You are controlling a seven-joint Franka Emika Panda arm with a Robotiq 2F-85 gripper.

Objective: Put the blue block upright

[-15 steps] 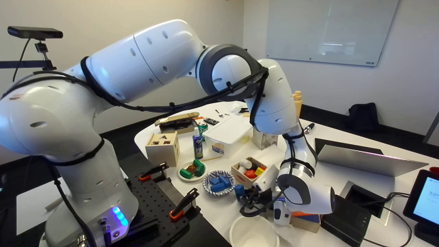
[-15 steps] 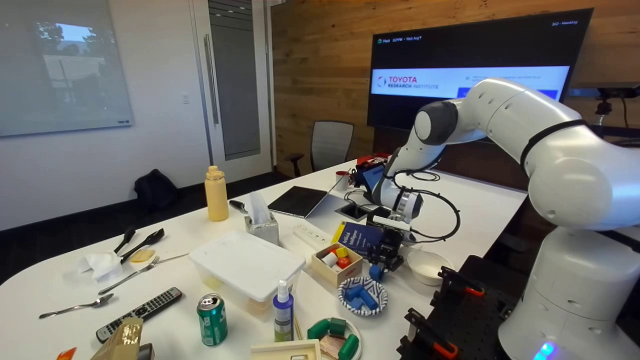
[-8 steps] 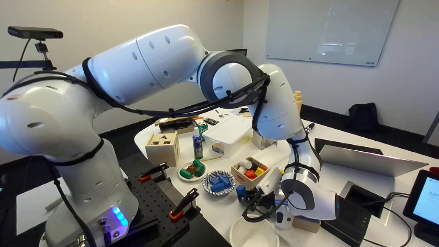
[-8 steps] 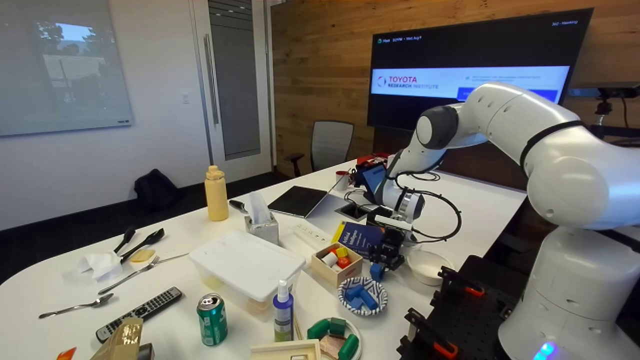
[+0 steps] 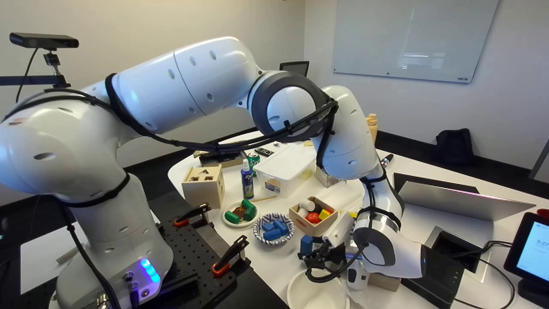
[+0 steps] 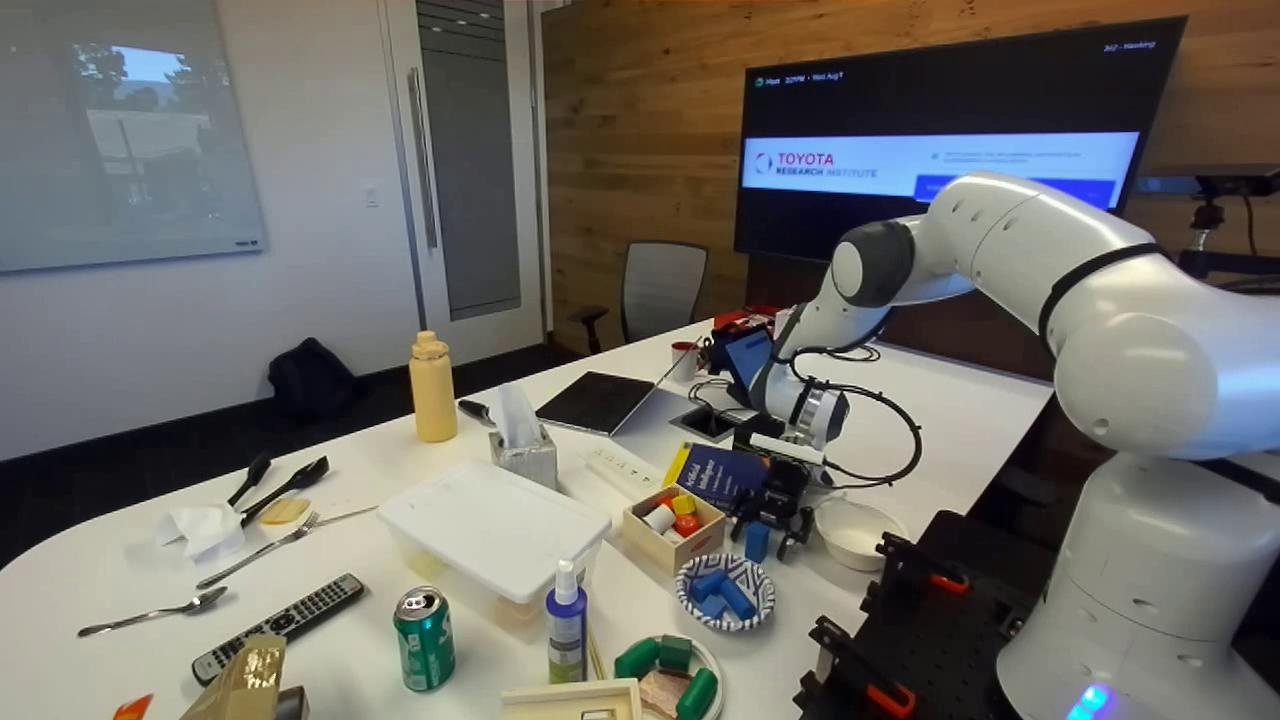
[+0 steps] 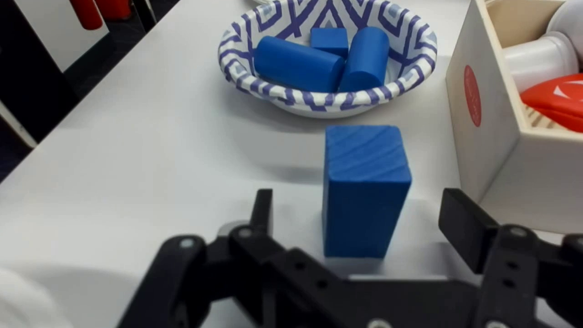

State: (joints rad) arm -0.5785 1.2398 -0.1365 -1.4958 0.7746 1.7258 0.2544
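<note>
White tabletop [image 5: 274, 262] underlies the scene. In an exterior view, we see the blue block [image 5: 306, 245] standing upright; the robot arm [image 5: 206, 86] is cut off at the left edge. In an exterior view, the gripper [image 6: 764, 540] masks part of the Artificial Intelligence book [image 6: 715, 472], whose smaller print we cannot read. In the wrist view, we find the fingers [image 7: 465, 227] apart, the block between them and touching neither; beyond it, the patterned bowl [image 7: 314, 98] is cropped at the top.
</note>
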